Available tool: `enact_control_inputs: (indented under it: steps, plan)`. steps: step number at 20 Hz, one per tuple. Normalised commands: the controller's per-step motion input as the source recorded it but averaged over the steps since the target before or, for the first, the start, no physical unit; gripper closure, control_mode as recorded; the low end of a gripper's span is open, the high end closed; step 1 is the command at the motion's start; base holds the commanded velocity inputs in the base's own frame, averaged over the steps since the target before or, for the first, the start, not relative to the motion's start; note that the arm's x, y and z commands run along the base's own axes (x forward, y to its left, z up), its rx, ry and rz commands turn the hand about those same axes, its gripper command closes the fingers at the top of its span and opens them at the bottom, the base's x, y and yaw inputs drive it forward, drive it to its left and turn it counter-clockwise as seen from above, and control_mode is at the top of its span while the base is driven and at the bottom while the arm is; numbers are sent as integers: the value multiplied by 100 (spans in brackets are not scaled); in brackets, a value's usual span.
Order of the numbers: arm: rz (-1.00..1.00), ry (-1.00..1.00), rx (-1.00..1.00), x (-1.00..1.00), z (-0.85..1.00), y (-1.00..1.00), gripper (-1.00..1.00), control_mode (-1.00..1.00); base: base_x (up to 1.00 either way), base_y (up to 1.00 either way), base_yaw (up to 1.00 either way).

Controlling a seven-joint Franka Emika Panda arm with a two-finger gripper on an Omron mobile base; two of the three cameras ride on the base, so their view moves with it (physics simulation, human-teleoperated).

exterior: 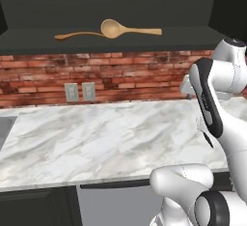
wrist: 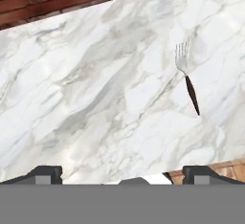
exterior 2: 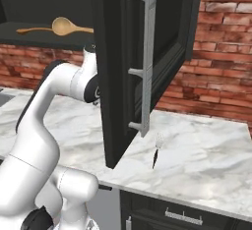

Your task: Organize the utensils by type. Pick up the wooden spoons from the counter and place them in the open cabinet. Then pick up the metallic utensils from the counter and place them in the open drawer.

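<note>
Both spoons (exterior: 112, 29) lie on the cabinet (exterior: 120, 40) shelf. A fork (wrist: 187, 78) lies flat on the counter (wrist: 95, 98), with the gripper (wrist: 122, 173) spread wide and empty above it.

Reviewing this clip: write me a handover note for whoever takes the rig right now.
Gripper: open, empty, above the counter.
Both wooden spoons, the larger spoon and the thinner spoon, lie on the open cabinet's shelf: that part looks done.
One fork lies on the marble, right of the cabinet door, apart from the gripper.
Left: take that fork to the drawer. Second fork and drawer: can't tell from here.
</note>
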Motion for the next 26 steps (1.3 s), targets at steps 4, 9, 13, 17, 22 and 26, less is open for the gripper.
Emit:
enact_control_inputs:
  steps: [4, 9, 13, 17, 22, 26]
  plan:
    - [0, 0, -10, -2, -44, -11, -100, -100, 0, 0, 0]
    - [0, 0, -12, -10, -68, -34, -100, -100, 0, 0, 0]
    - [-1, 0, 5, 1, -51, -32, -100, -100, 0, 0, 0]
    - [0, 0, 11, 16, -51, -33, -100, -100, 0, 0, 0]
    - [0, 2, 0, 32, -54, -37, -100, -100, 0, 0, 0]
    - [0, 7, -4, 47, -51, -26, -100, -100, 0, 0, 0]
